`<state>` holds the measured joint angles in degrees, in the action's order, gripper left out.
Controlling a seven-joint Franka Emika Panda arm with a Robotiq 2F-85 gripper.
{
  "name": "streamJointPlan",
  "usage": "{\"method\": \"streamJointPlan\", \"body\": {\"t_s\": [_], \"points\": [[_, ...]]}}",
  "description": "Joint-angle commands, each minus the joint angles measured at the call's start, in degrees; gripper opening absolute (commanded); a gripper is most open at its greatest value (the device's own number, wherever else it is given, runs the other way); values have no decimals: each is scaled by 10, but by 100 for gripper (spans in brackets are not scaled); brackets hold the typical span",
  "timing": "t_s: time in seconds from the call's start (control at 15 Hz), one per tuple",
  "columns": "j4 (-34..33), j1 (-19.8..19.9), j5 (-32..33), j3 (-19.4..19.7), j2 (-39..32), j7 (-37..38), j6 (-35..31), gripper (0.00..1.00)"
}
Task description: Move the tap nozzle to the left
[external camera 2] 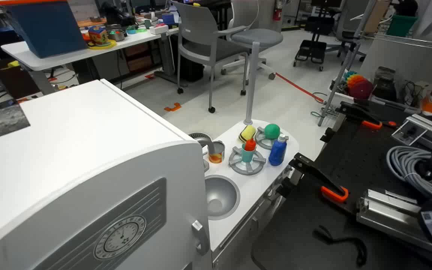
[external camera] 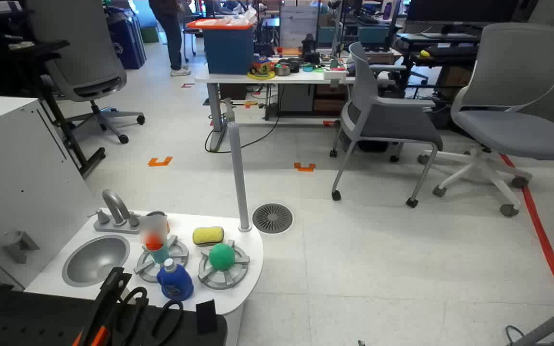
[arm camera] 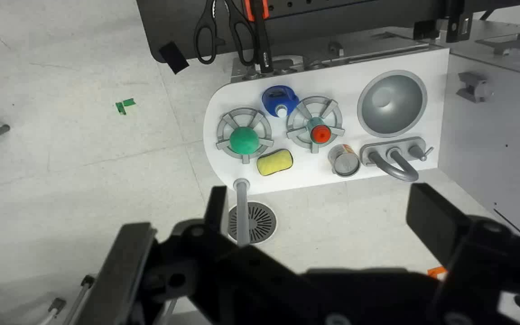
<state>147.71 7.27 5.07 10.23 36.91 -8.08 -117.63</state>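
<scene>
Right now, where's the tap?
In the wrist view, the tap is right of centre, just below the sink, with the can close by on its left.

In the wrist view the pincer (arm camera: 321, 203) shows along the bottom edge, its two black fingers (arm camera: 436, 223) spread wide, a broad gap between their tips. One finger stands left of the view's middle, the other well to the right, both pointing up there. Dark links (arm camera: 264, 280) lie below, partly blurred.
</scene>
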Motion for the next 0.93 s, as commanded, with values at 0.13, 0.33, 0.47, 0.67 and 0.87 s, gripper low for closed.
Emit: {"method": "streamJointPlan", "body": {"t_s": [0.13, 0.33, 0.47, 0.67, 0.87], "points": [[-1, 3, -2, -2, 0, -2, 1, 100], [-1, 3, -2, -2, 0, -2, 1, 100], [-1, 3, -2, -2, 0, -2, 1, 100], [-12, 1, 3, -14, -20, 13, -3, 100], [-36, -13, 0, -55, -86, 67, -34, 100]]}}
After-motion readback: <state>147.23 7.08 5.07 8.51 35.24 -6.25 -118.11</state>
